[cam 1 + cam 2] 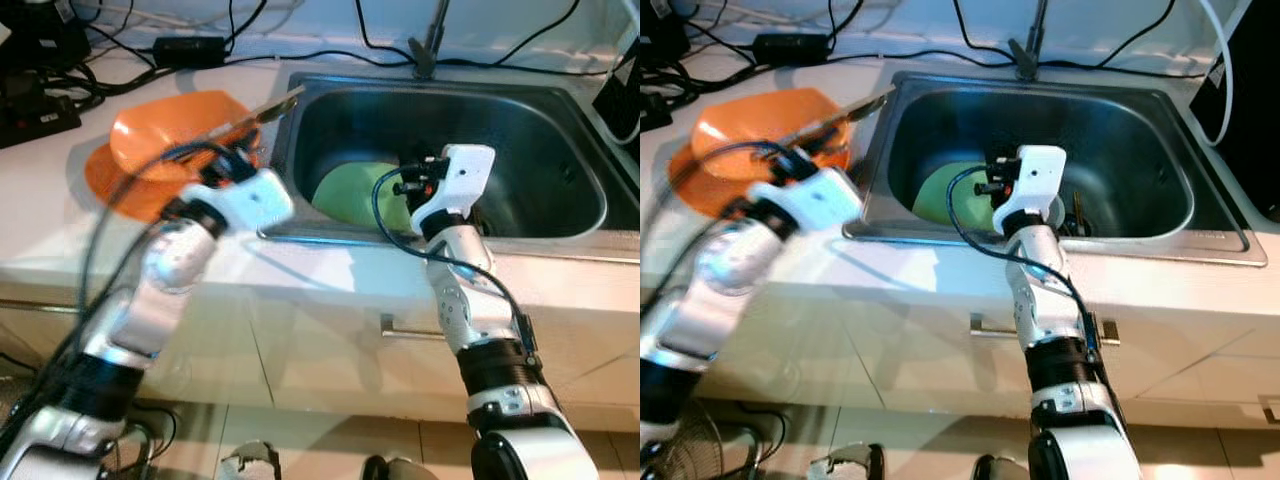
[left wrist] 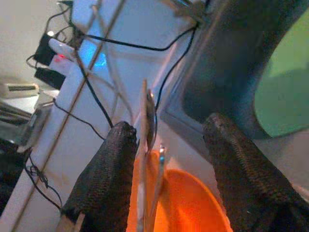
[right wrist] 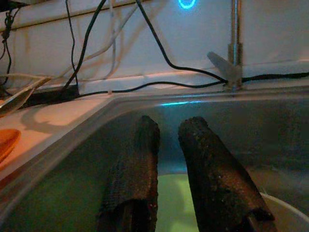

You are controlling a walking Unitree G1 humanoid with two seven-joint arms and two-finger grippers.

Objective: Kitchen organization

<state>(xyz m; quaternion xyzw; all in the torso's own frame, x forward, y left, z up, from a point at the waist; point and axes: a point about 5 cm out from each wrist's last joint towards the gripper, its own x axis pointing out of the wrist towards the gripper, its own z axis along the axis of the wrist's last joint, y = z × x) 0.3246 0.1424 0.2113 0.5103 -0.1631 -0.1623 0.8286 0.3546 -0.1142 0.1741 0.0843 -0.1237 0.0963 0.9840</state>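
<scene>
The right gripper (image 3: 166, 169), fingers nearly together and empty, hangs over the sink (image 1: 560, 150) directly above the green plate (image 1: 345, 195). The left gripper (image 2: 169, 145), open, hovers over the orange bowl (image 1: 160, 135) and its spoon (image 2: 149, 116) on the counter.

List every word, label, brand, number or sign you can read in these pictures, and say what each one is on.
None can be read.
The black power adapter on the counter shows no print that can be made out.
The blue glowing ring on the wall is a light, cut off by the frame, not a letter.
The orange bowl, green plate and sink bear no marks.
</scene>
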